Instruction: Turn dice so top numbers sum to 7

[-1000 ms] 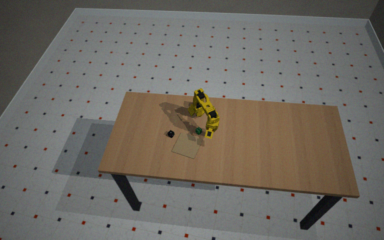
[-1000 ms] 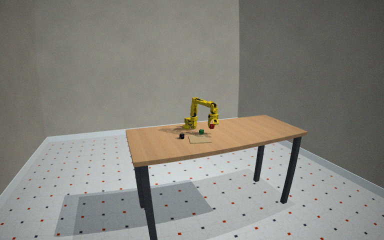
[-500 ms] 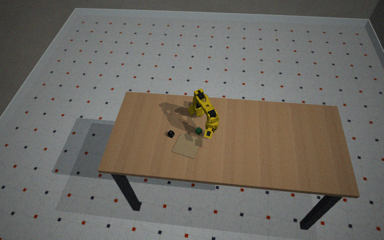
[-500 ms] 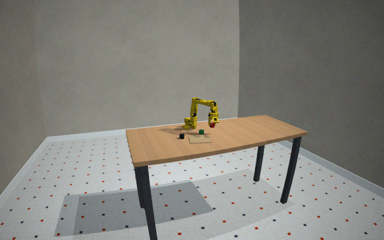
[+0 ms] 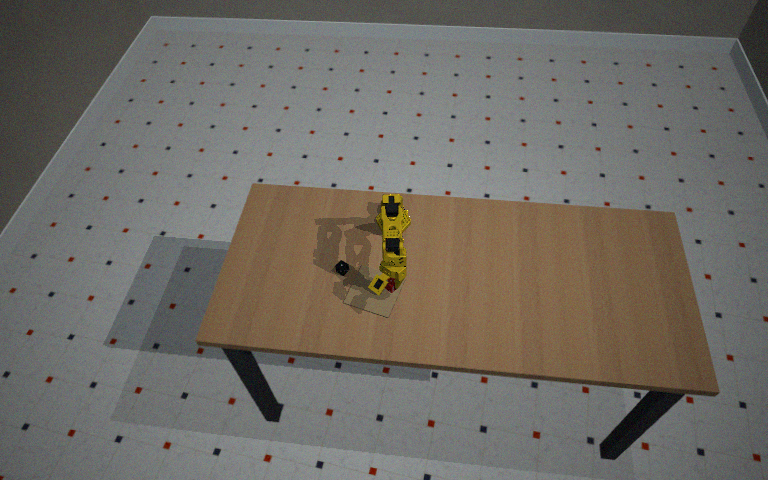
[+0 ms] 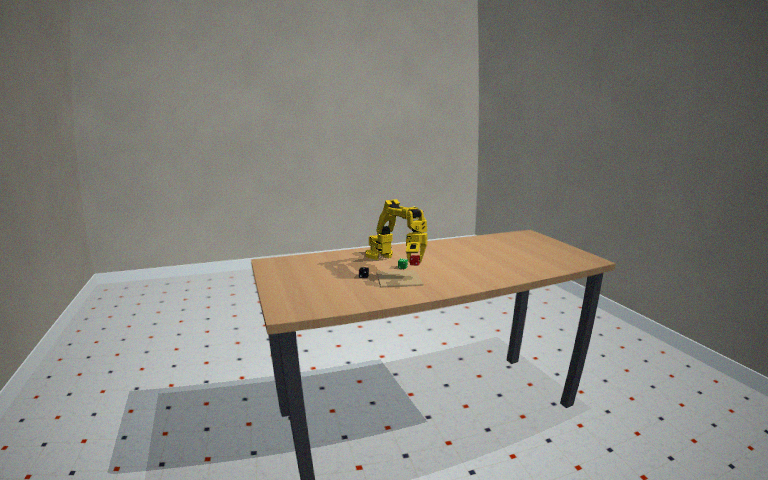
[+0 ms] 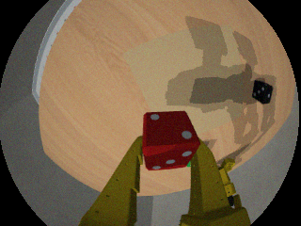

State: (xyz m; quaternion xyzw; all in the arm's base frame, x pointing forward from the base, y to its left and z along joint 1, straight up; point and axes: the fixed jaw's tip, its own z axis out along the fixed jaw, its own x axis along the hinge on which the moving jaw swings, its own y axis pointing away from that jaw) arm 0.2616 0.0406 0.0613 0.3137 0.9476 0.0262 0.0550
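Observation:
My gripper is shut on the red die and holds it above the table, near the mat's robot-side edge. In the wrist view the die shows two pips on one face and three on the side below. The thin tan mat lies flat, with arm shadows over it. The green die stands on the table behind the mat; the arm hides it in the top view, and only a sliver shows in the wrist view. The black die rests on the table beside the mat, off it.
The wooden table bears the yellow arm, whose base stands near the back edge. The arm's shadow falls over the table left of it and reaches around the black die.

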